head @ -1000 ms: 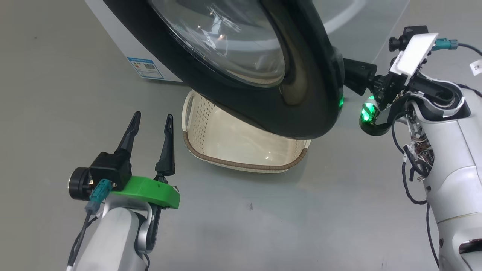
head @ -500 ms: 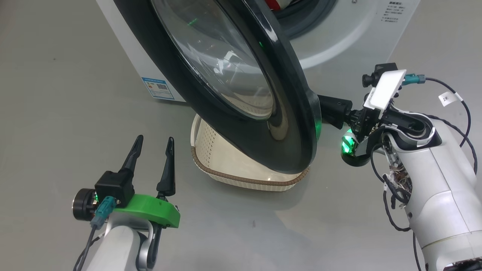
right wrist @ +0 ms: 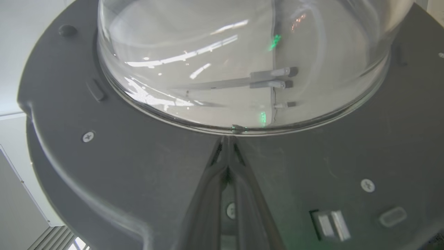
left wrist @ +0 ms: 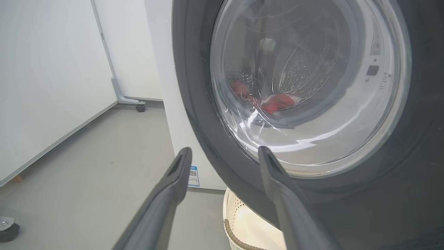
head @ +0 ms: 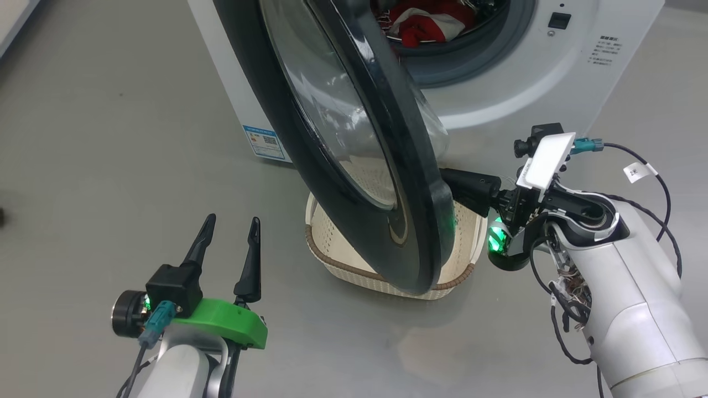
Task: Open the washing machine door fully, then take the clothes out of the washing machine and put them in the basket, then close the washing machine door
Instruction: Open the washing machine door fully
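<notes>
The washing machine door point(head: 354, 166), glossy black with a bulging glass window, stands partly open and almost edge-on in the head view. Behind it is the white washing machine point(head: 531, 83), with red clothes point(head: 423, 25) in the drum; they also show through the glass point(left wrist: 277, 102). My right gripper point(right wrist: 227, 140) is shut, its tips pressed on the door's black inner face point(right wrist: 138, 166) just below the glass bowl. The cream basket point(head: 332, 260) sits on the floor under the door. My left gripper point(head: 231, 228) is open and empty, left of the basket and facing the door's front point(left wrist: 364, 208).
Grey floor point(head: 110, 138) stretches to the left and in front of the machine. A blue label point(head: 266, 142) marks the machine's lower corner. In the left wrist view a white wall panel point(left wrist: 45, 69) with a wheeled foot point(left wrist: 140, 107) stands further left.
The head view has shifted, bringing the drum and the clothes into it. The door has swung wider and looks more edge-on, my right gripper staying against its inner face. My left gripper has moved a little, still open.
</notes>
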